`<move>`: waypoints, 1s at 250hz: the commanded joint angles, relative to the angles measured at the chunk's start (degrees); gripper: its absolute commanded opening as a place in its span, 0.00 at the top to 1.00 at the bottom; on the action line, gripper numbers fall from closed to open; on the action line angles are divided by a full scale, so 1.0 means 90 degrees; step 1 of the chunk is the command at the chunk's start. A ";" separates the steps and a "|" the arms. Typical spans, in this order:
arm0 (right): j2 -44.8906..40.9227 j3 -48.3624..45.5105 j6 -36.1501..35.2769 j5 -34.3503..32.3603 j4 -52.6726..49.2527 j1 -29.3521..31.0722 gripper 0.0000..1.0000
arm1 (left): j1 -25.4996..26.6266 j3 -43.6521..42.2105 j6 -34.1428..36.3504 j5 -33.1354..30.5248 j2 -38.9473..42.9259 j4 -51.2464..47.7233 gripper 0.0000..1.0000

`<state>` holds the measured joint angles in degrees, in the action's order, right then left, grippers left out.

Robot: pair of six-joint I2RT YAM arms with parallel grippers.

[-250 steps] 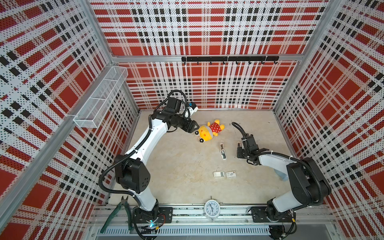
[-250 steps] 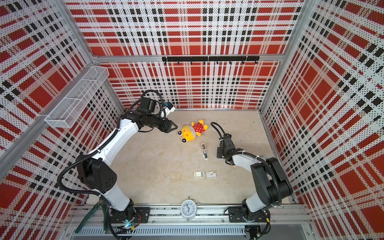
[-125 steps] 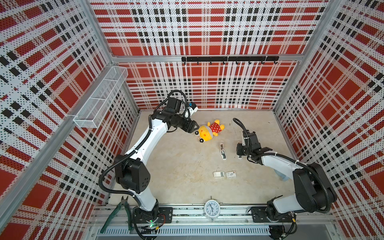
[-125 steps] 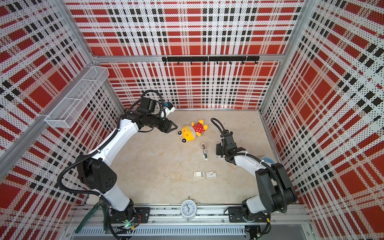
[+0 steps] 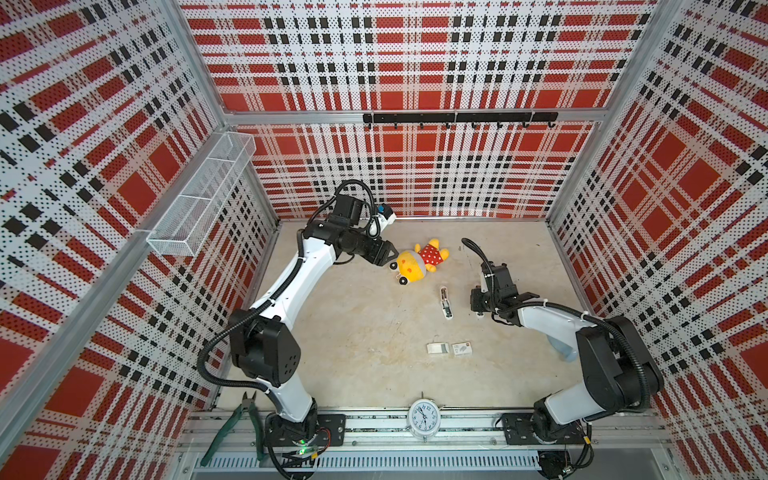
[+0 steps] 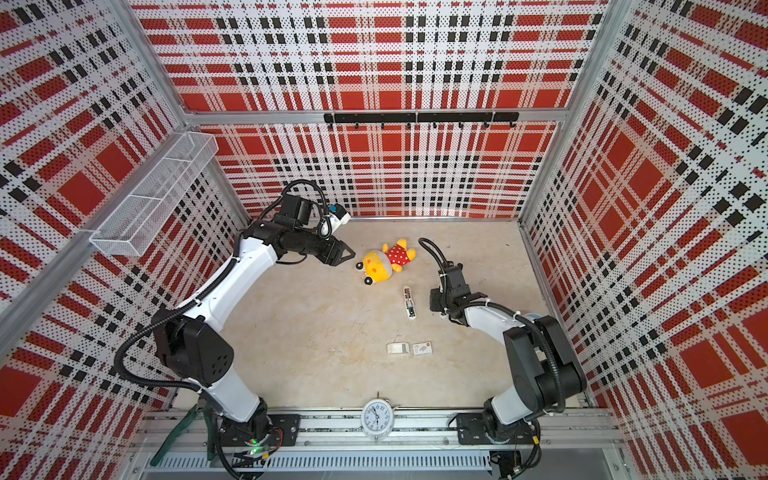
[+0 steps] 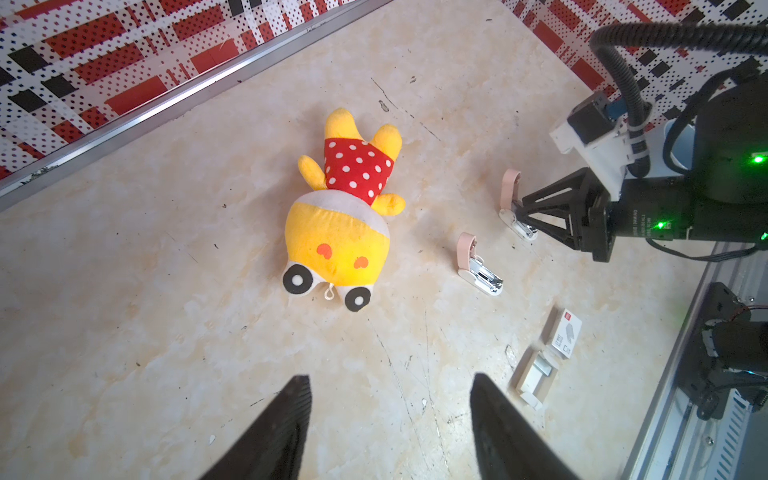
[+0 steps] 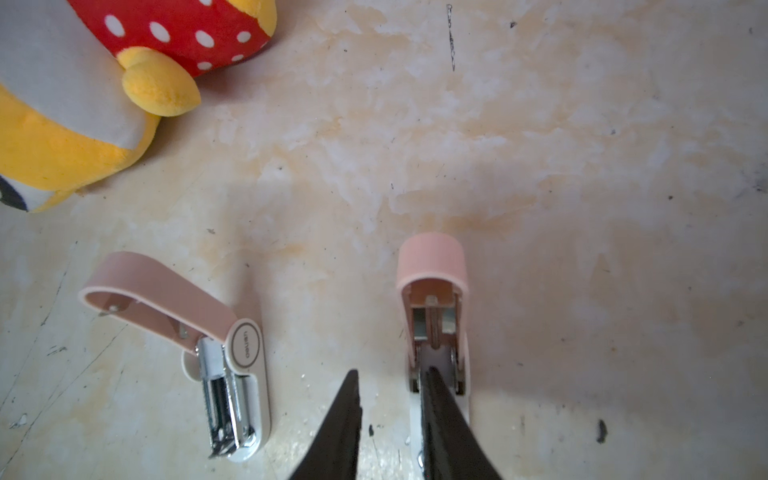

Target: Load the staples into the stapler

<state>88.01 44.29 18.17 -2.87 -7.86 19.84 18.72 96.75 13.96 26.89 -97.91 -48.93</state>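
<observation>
right hand (image 8: pixel 390 372) low over the desk (image 8: pixel 582 166), fingers narrowly parted with bare desk showing between them, nothing seen pinched. one finger (image 8: pixel 440 407) is above the open channel of a stapler (image 8: pixel 432 316), the other off to its left. that stapler's pink lid is swung up; its long axis runs in line with the fingers. second stapler (image 8: pixel 232 357) just beside it, lid up too, angled a little off; cannot tell whether its bright channel is loaded. staples (image 7: pixel 541 367): a grey strip in an open tray (image 5: pixel 436 348) beside a white box (image 5: pixel 462 349), near the front of the desk, apart from both staplers. in a top view the tray lies forward of the right hand and a little toward the left arm's side; strip too small to give its axis. left hand (image 7: pixel 390 415) spread wide, empty, at the back by the plush toy (image 5: pixel 419 262), well apart from the tray. right hand is nearer, so the fetch looks like its job. writing: oval badge on the second stapler's hinge holds a short lower-case word, sideways, not surely readable; white box has a small red square mark and grey print, text too small; clock (image 5: pixel 423 417) at the front rail shows numerals.
</observation>
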 commanded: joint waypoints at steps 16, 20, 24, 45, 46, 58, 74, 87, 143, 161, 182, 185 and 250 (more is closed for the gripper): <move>0.0166 0.0156 -0.0152 -0.0013 0.0288 -0.0016 0.71 | 0.0023 0.0061 0.0013 0.0012 0.0107 -0.0038 0.35; 0.0178 0.0172 -0.0159 -0.0012 0.0280 -0.0016 0.71 | 0.0025 0.0058 0.0017 0.0010 0.0110 -0.0041 0.35; 0.0191 0.0185 -0.0155 -0.0003 0.0273 -0.0016 0.71 | 0.0026 0.0055 0.0018 0.0015 0.0117 -0.0040 0.35; 0.0267 0.0207 -0.0164 -0.0022 0.0270 -0.0016 0.71 | 0.0022 0.0050 0.0021 -0.0005 0.0123 -0.0042 0.35; 0.0268 0.0211 -0.0164 -0.0022 0.0274 -0.0016 0.71 | 0.0026 0.0050 0.0021 -0.0007 0.0125 -0.0042 0.35; 0.0287 0.0205 -0.0164 -0.0043 0.0287 -0.0016 0.71 | 0.0020 0.0041 0.0022 -0.0014 0.0127 -0.0042 0.35; 0.0284 0.0201 -0.0144 -0.0048 0.0297 -0.0016 0.71 | 0.0019 0.0036 0.0023 -0.0019 0.0124 -0.0040 0.35; 0.0287 0.0203 -0.0144 -0.0041 0.0326 -0.0016 0.71 | 0.0022 0.0041 0.0022 -0.0020 0.0122 -0.0037 0.35; 0.0378 0.0218 -0.0183 -0.0061 0.0310 -0.0017 0.71 | 0.0028 0.0052 0.0017 0.0002 0.0096 -0.0034 0.35; 0.0334 0.0172 -0.0180 -0.0070 0.0355 -0.0016 0.71 | 0.0029 0.0051 0.0027 -0.0009 0.0097 -0.0041 0.35; 0.0319 0.0194 -0.0193 -0.0091 0.0339 -0.0016 0.71 | 0.0024 0.0053 0.0024 -0.0017 0.0079 -0.0037 0.36; 0.0318 0.0196 -0.0193 -0.0084 0.0336 -0.0016 0.71 | 0.0029 0.0052 0.0023 -0.0019 0.0078 -0.0042 0.35; 0.0329 0.0166 -0.0219 -0.0053 0.0263 -0.0018 0.72 | 0.0025 0.0050 0.0024 -0.0010 0.0068 -0.0042 0.35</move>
<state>90.59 44.62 17.26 -3.05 -7.01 19.84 18.74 96.75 13.96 26.68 -97.91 -48.95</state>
